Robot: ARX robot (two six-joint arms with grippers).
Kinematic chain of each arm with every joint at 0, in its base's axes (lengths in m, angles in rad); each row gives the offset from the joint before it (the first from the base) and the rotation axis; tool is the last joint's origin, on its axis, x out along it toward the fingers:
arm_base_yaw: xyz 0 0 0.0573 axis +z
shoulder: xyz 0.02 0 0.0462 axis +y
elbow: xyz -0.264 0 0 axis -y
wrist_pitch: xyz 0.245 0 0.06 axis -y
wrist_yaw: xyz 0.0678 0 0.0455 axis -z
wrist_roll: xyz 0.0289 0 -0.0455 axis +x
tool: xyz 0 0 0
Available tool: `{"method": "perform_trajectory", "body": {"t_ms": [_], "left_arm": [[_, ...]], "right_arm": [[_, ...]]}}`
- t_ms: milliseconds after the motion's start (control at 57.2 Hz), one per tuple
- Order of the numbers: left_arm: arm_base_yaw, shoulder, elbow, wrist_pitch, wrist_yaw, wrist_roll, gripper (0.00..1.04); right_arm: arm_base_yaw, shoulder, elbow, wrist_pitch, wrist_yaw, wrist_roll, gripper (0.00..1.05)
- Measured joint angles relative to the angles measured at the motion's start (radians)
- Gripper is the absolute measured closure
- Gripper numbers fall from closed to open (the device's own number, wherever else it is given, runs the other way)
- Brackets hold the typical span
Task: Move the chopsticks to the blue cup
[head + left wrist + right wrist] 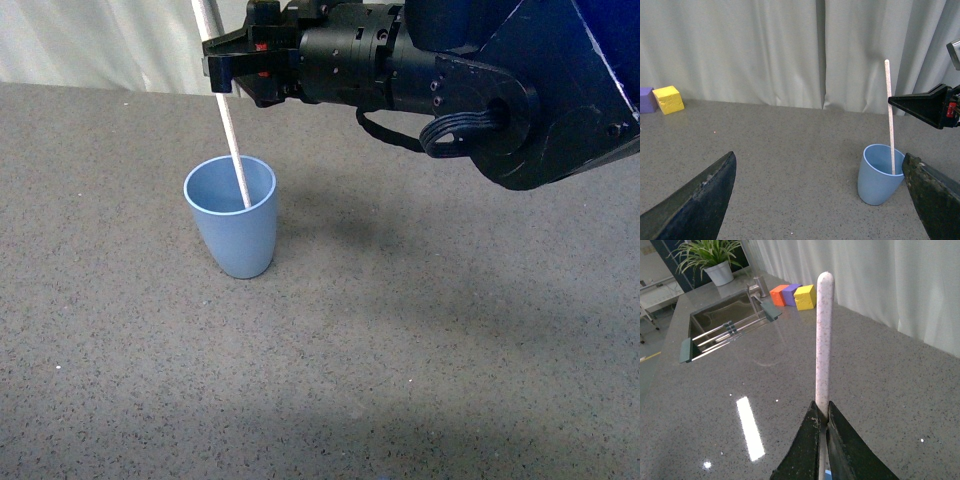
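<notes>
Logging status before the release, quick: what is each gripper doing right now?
Left gripper: open, holding nothing.
Right gripper: closed on the chopsticks, lower end inside the blue cup.

blue cup point(235, 240): matt plstc | chopsticks point(232, 140): matt, speckled | countertop point(420, 350): speckled stone, glossy | curtain point(765, 50): cloth

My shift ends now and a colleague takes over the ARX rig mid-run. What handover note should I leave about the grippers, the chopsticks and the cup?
Right gripper: shut on the chopsticks, above the blue cup.
Left gripper: open, holding nothing, away from the cup.
Chopsticks: near upright, lower end already inside the cup; whether it touches the bottom cannot be told.
Cup: upright on the grey counter.
Left to do: probably open the right gripper, then draw it away without knocking the cup.
</notes>
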Motion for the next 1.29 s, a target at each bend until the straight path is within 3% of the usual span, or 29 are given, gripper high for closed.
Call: {"method": "perform_trajectory", "body": {"t_ms": [210, 245, 437, 647, 699, 734, 786, 839, 909, 944, 1049, 1293], "left_arm": [[0.000, 0.000, 0.000, 0.000, 0.000, 0.000, 0.07], [0.000, 0.000, 0.000, 0.000, 0.000, 0.000, 0.07], [0.000, 0.000, 0.000, 0.000, 0.000, 0.000, 0.07], [0.000, 0.000, 0.000, 0.000, 0.000, 0.000, 0.07], [0.000, 0.000, 0.000, 0.000, 0.000, 0.000, 0.07], [0.000, 0.000, 0.000, 0.000, 0.000, 0.000, 0.07], [0.000, 0.000, 0.000, 0.000, 0.000, 0.000, 0.07], [0.000, 0.000, 0.000, 0.000, 0.001, 0.000, 0.07], [0.000, 0.000, 0.000, 0.000, 0.000, 0.000, 0.07], [0.000, 0.000, 0.000, 0.000, -0.001, 0.000, 0.07], [0.000, 0.000, 0.000, 0.000, -0.001, 0.000, 0.07], [0.000, 0.000, 0.000, 0.000, 0.000, 0.000, 0.07]], "right_arm": [[0.001, 0.000, 0.000, -0.007, 0.002, -0.006, 1.03], [0.001, 0.000, 0.000, -0.007, 0.002, -0.008, 0.99], [0.001, 0.000, 0.000, -0.004, 0.011, -0.014, 0.67], [0.001, 0.000, 0.000, 0.026, 0.082, -0.043, 0.16], [0.001, 0.000, -0.003, 0.024, 0.109, -0.066, 0.07], [0.012, -0.001, -0.017, 0.051, 0.214, -0.088, 0.10], [0.025, -0.020, -0.078, 0.147, 0.523, -0.120, 0.19], [0.024, -0.067, -0.176, 0.225, 0.764, -0.137, 0.28], [0.003, -0.147, -0.302, 0.287, 0.972, -0.151, 0.38], [-0.017, -0.192, -0.362, 0.309, 1.028, -0.156, 0.44], [-0.084, -0.322, -0.519, 0.356, 1.034, -0.161, 0.60], [-0.193, -0.537, -0.808, 0.385, 0.932, -0.167, 0.99]]}}
